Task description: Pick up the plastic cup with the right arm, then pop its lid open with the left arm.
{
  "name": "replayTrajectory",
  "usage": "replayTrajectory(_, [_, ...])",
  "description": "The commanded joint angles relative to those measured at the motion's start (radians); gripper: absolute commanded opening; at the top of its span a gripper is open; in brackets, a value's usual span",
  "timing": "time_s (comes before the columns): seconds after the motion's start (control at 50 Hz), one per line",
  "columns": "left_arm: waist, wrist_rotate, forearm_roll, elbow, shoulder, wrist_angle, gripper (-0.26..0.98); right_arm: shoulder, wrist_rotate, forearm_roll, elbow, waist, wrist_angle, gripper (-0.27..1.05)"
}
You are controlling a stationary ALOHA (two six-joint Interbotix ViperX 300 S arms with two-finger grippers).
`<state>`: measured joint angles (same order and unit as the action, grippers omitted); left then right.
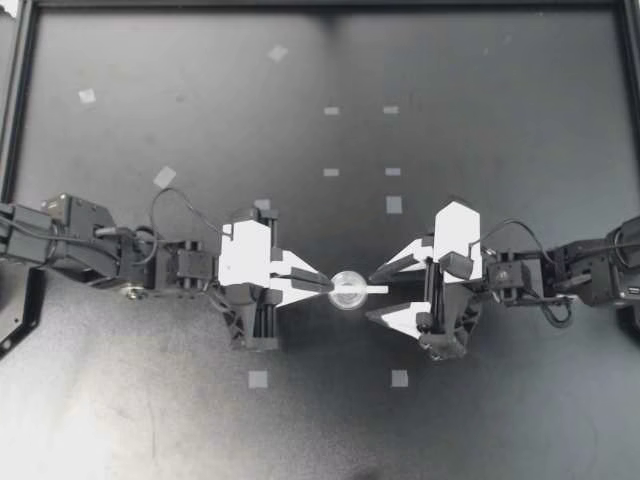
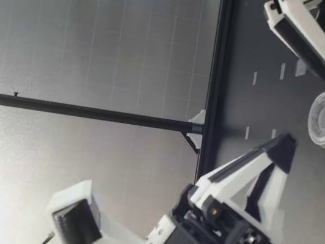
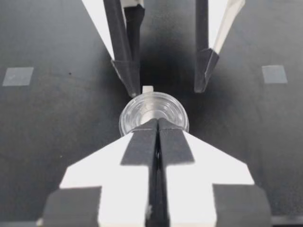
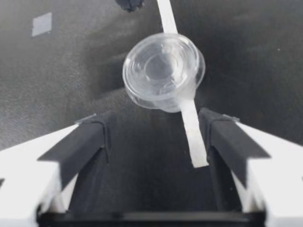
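Black table (image 1: 500,420), small pale tape squares (image 1: 258,379), black frame rail (image 1: 320,4)

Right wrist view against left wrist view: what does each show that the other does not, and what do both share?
Right wrist only: the white strip at full length, reaching out from the clear cup. Left wrist only: my left gripper shut, its tips at the clear cup's near rim. Both: the clear cup and my right gripper, open.

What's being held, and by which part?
My left gripper is shut on nothing, its tips by the small clear cup's near rim; my right gripper is open, holding nothing.
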<state>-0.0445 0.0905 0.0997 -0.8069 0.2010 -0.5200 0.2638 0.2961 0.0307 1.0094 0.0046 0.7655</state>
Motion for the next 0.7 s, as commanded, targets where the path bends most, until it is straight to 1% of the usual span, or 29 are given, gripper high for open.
replayTrajectory(0.0, [-0.002, 0.002, -0.002, 0.026, -0.006, -0.009, -0.03, -0.005, -0.003, 0.003, -0.02, -0.002, 0.006, 0.69])
replayTrajectory(0.26, [-0.002, 0.003, -0.002, 0.034, 0.014, -0.009, -0.03, 0.032, -0.006, 0.002, -0.055, -0.003, 0.006, 0.69])
replayTrajectory(0.68, [0.0, 0.003, -0.003, 0.034, 0.04, -0.015, -0.03, 0.055, -0.008, -0.002, -0.083, -0.021, 0.005, 0.69])
